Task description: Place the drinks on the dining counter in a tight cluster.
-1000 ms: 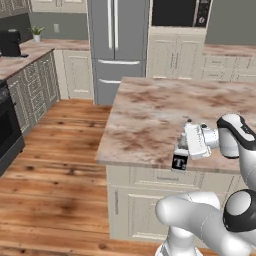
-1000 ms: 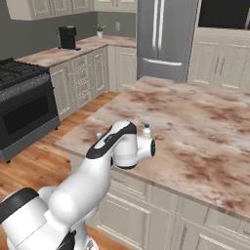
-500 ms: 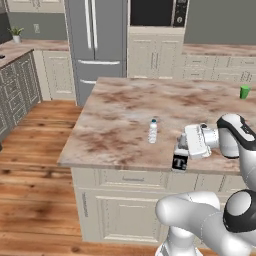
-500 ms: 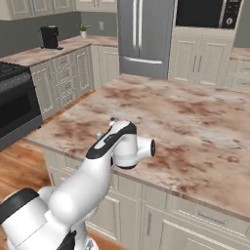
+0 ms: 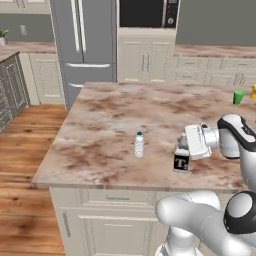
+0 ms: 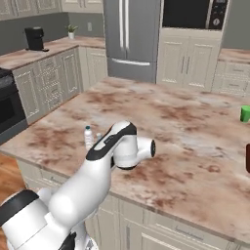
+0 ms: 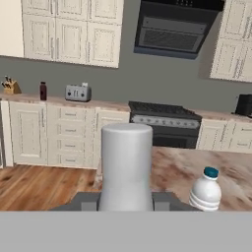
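**One bottle in the tool, base now squared up to the island**

The tool [image 5: 184, 153] is clamped on the white bottle [image 5: 181, 161], carried upright just over the near part of the dining surface [image 5: 115, 107]. The clear water bottle [image 5: 139, 144] stands near it, to its left. Against the earlier frames the whole view has swung: fridge and island slid across, the water bottle and a green cup [image 5: 238, 97] came into sight. That is base travel, not things moving. Judged: the white bottle is ready to set down beside the water bottle.

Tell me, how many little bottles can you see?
3: a water bottle on the dining counter, a white bottle in the gripper, a dark bottle beside the toaster.
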Tool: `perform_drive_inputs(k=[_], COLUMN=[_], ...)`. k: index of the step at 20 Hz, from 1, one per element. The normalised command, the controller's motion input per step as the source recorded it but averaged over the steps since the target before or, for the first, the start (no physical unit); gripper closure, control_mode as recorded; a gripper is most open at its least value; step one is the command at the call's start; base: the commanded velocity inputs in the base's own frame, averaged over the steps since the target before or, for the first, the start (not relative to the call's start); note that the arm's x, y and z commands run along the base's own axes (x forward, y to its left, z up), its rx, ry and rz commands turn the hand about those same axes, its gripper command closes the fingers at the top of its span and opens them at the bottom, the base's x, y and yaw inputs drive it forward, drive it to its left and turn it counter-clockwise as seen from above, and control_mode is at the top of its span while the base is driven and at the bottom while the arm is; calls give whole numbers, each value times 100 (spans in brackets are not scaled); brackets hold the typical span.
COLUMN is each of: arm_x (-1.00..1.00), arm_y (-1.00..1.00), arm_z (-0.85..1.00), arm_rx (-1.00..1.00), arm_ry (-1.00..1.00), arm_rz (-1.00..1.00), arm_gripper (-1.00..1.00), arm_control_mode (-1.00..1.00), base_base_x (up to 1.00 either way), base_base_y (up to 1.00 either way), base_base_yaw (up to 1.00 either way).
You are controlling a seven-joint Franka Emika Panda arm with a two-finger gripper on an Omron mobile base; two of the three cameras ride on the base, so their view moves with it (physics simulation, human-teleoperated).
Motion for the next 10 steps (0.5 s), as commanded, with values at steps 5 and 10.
perform_drive_inputs(k=[5,10], arm_x=[0,0], arm_y=[0,0], arm_z=[0,0], arm_rx=[0,0], arm_ry=[0,0], arm_rz=[0,0], arm_gripper=[100,100], arm_control_mode=[100,100], base_base_x=[54,40], base_base_y=[-34,-22], base_base_yaw=[-6,-5])
